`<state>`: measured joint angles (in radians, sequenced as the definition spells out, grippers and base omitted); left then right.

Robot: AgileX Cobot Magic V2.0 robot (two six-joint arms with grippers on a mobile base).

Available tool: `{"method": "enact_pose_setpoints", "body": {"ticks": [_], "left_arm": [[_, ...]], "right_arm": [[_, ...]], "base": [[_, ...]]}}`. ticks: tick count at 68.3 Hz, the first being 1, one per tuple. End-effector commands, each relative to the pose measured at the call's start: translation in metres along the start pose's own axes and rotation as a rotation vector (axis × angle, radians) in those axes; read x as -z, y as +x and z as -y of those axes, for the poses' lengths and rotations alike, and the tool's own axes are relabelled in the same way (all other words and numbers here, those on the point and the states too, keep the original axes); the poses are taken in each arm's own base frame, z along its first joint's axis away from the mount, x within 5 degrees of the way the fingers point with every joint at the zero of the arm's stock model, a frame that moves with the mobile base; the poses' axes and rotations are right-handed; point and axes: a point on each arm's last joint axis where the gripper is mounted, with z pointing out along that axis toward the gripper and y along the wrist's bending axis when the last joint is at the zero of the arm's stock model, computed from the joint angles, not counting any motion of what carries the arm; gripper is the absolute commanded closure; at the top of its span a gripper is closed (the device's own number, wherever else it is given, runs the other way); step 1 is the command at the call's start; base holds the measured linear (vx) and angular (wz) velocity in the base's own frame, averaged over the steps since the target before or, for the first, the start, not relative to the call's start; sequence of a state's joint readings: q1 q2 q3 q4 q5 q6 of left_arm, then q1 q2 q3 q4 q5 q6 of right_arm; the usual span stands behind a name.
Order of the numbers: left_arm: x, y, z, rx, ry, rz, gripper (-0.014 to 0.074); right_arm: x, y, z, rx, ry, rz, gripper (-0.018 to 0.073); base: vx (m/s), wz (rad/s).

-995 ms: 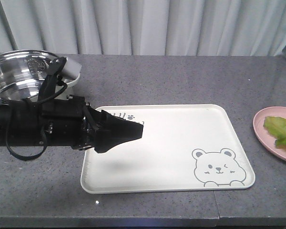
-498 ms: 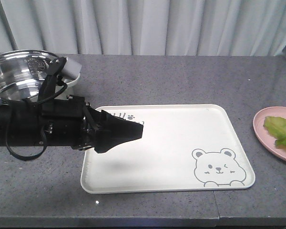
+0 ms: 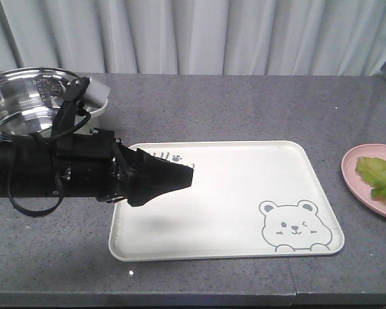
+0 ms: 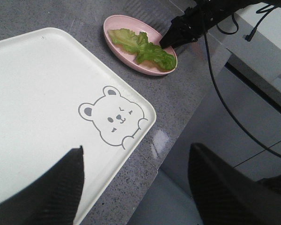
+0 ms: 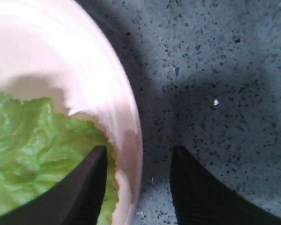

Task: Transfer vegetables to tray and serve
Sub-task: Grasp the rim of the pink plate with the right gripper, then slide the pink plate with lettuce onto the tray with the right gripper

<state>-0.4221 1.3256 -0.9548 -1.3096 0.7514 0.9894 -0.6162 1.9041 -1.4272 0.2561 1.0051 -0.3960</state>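
Speckled grey bench (image 3: pixel 231 106), pale curtains (image 3: pixel 244 32) behind. Left gripper (image 4: pixel 136 149), jaws spread, above the tray (image 3: pixel 244 193); right gripper (image 5: pixel 138 150), jaws spread, straddles the plate (image 5: pixel 84 70) rim by the lettuce (image 5: pixel 33 154).

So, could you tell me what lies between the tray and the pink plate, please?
Nothing: only bare grey countertop separates the tray from the pink plate, clearest in the left wrist view.

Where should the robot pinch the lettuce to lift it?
I'd pinch the frilly edge of the lettuce beside the rim of the pink plate, from above. The leaves lie flat, so only that crinkled edge gives the right tool, open over it, something to squeeze.
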Motion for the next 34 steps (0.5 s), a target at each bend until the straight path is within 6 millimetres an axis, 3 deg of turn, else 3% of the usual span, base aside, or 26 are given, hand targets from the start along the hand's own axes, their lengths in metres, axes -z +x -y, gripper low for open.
{"method": "enact_pose_setpoints", "body": {"ticks": [1, 34], "left_arm": [[0.0074, -0.0107, 0.0126, 0.006, 0.04, 0.065, 0.0126], [0.0074, -0.0107, 0.0126, 0.006, 0.04, 0.065, 0.0126]], "right_arm": [[0.0208, -0.0074, -0.003, 0.017, 0.012, 0.081, 0.0291], [0.0194, -0.0069, -0.0029, 0.016, 0.008, 0.072, 0.0572]], "base": [[0.0, 0.0], [0.0, 0.0]]}}
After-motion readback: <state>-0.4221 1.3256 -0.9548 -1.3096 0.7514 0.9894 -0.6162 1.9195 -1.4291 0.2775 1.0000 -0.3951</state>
